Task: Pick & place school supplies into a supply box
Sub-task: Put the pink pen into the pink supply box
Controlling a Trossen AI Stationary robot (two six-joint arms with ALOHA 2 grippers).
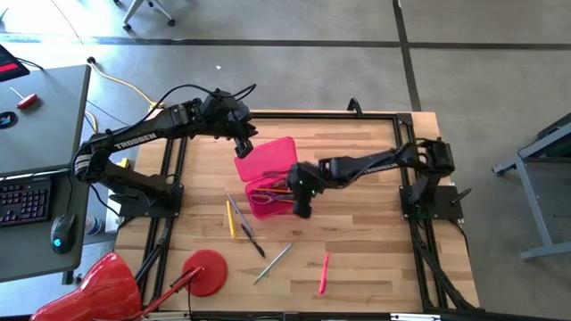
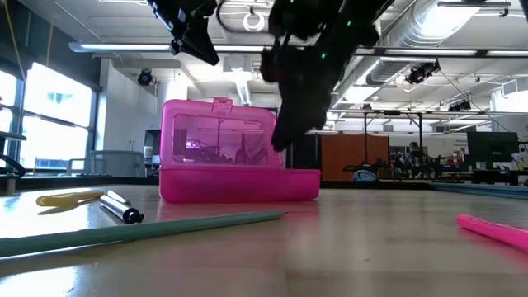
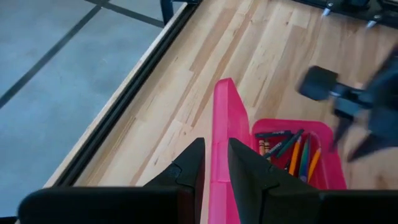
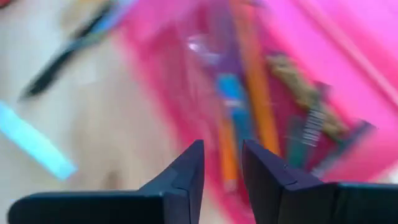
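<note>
We log the right claw (image 1: 302,207) empty, fingers narrowly apart, over the pink box (image 1: 268,198); pencils (image 3: 297,151) below lie lengthwise. Left claw (image 3: 212,168) hovers high above the upright lid (image 3: 225,134)

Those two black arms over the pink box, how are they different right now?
The left tool hangs well above the box's upright lid, its fingers touching nothing; the right tool hangs over the open tray where pencils lie. The left arm reaches from the table's left side, the right from its right. Both tools are dark, two-fingered, and carry nothing I can see.
</note>
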